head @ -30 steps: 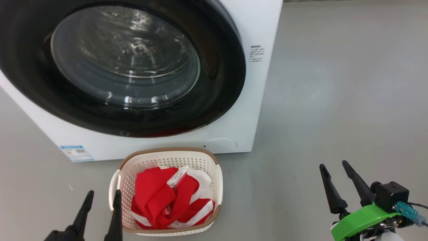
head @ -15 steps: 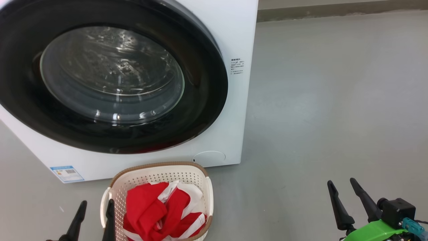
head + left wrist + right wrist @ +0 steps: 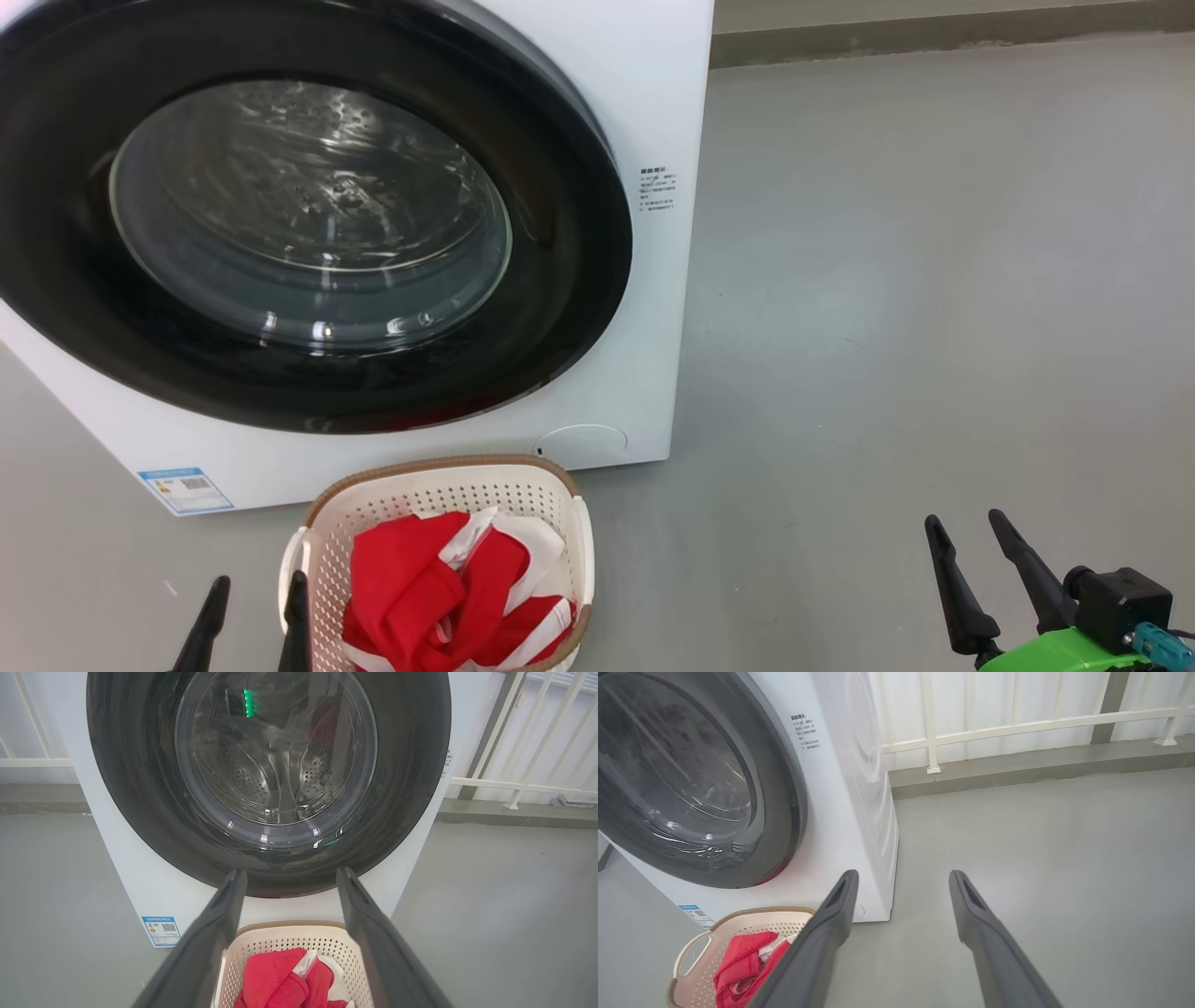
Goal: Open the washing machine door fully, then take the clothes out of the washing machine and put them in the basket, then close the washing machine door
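- Nearest the robot, low on the left, the left gripper [image 3: 260, 583] hangs with its fingers spread and nothing between them. The right gripper [image 3: 963, 518], low on the right over bare floor [image 3: 934, 308], is also spread and empty. I judge this a parked pose, as no step looks unfinished.
- Just right of the left gripper sits the perforated basket [image 3: 439, 464], with the red-and-white clothes [image 3: 411, 588] heaped inside its rim. Whether the nearer finger touches its handle I cannot tell. The basket is well apart from the right gripper.
- Just beyond the basket stands the washing machine [image 3: 653, 373]. The washing machine door [image 3: 308, 215] lies flush against the front, apparently shut. With the basket right under the opening, the carry is probably kept short.
- Farther in, through the glass in the left wrist view, the steel drum [image 3: 275, 774] looks empty.
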{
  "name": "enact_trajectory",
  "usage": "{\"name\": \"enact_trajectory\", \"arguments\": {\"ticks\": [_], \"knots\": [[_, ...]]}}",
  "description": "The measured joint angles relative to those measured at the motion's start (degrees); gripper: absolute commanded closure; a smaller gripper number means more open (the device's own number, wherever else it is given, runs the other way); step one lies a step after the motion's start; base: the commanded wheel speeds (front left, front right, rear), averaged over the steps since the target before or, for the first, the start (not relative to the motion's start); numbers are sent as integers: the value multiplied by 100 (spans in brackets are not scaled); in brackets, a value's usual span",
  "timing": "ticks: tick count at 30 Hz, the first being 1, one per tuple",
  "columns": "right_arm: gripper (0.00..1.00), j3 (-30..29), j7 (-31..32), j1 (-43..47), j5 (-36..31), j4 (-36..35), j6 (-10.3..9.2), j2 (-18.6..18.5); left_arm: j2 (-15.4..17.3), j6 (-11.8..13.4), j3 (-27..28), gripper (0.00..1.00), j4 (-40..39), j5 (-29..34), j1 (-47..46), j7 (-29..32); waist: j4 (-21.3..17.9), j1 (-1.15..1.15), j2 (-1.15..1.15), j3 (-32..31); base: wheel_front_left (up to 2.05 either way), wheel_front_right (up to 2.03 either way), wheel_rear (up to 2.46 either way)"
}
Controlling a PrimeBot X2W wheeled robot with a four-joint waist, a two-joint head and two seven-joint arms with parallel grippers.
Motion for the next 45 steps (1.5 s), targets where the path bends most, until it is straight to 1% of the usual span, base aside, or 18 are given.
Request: {"name": "enact_trajectory", "arguments": {"ticks": [18, 19, 29, 35, 42, 45], "knots": [[0, 12, 0, 0, -1, 0, 0, 14, -4, 0, 113, 0, 18, -10, 1, 0, 34, 0, 0, -73, 0, 0, 0], [100, 12, -1, 1, -1, 12, 0, 21, -8, 1, 110, 100, 29, -10, 2, 4, 36, 0, 0, -75, 0, 0, 0], [100, 22, 19, 15, 9, 671, 0, 318, -200, 3, 22, 100, 725, -31, 34, 23, 37, 0, 0, -75, 0, 0, 0], [100, 1, 124, 15, 276, 667, 0, 352, -203, 3, 18, 100, 746, -381, 34, 131, 56, 3, 0, -89, 0, 0, 0], [100, -27, 245, 14, 659, 616, 0, 355, -202, 3, 8, 100, 746, -847, 23, 222, 76, 1, 0, -75, 0, 0, 0], [100, -44, 311, 13, 924, 582, 0, 358, -201, 3, 2, 100, 745, -1091, 18, 313, 87, 1, 0, -74, 0, 0, 0]]}}
